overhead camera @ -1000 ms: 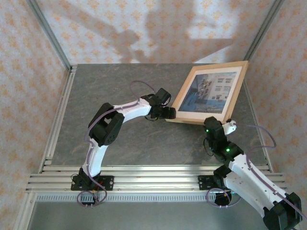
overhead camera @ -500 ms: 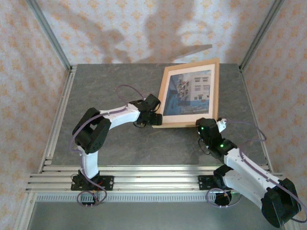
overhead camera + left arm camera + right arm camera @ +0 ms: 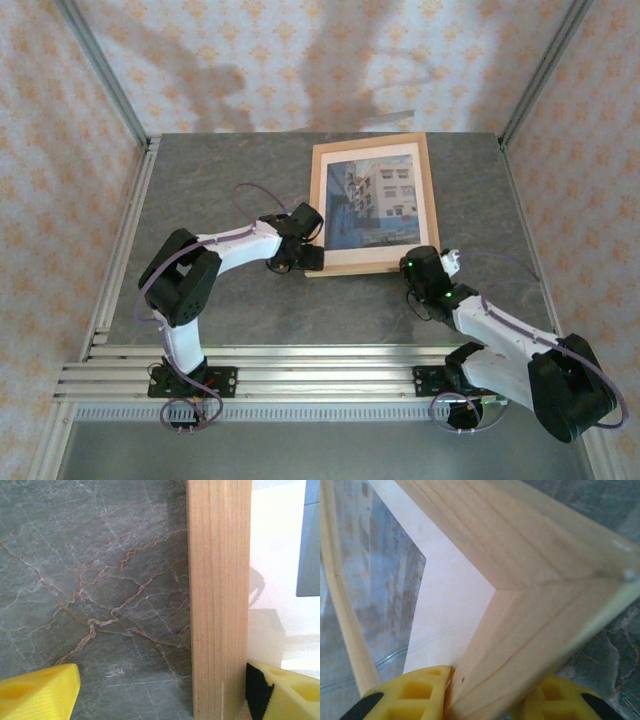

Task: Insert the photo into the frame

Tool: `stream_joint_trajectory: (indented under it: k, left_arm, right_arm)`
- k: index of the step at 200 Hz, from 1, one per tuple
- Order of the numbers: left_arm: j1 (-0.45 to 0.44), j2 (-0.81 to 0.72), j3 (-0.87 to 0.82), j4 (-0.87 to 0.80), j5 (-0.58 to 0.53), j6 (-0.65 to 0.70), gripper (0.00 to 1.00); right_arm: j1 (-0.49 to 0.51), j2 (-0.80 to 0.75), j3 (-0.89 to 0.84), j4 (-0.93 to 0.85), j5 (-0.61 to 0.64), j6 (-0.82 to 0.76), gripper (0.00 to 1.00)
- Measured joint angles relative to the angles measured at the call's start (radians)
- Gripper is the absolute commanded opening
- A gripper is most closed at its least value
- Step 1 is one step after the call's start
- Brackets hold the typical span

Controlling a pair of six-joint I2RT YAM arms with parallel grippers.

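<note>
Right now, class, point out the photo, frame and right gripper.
the photo (image 3: pixel 380 195): top view, printed building
the frame (image 3: pixel 316 210): top view, left wooden rail
the right gripper (image 3: pixel 487 695): right wrist view, between its fingertips

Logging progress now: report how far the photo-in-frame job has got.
Done: the photo sits inside the frame. In hand: the right gripper is clamped on the frame's near right corner; the left gripper straddles its near left rail, jaws open. Left, probably: let go of the frame; whether it lies flat I cannot tell.
</note>
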Motion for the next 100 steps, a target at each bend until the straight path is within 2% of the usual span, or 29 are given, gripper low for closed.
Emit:
stream_joint_trajectory:
  k: [100]
  left_arm:
    - [0.006, -0.013, -0.023, -0.022, -0.006, 0.003, 0.87]
  right_arm:
    - [-0.002, 0.235, 0.057, 0.024, -0.001, 0.034, 0.00]
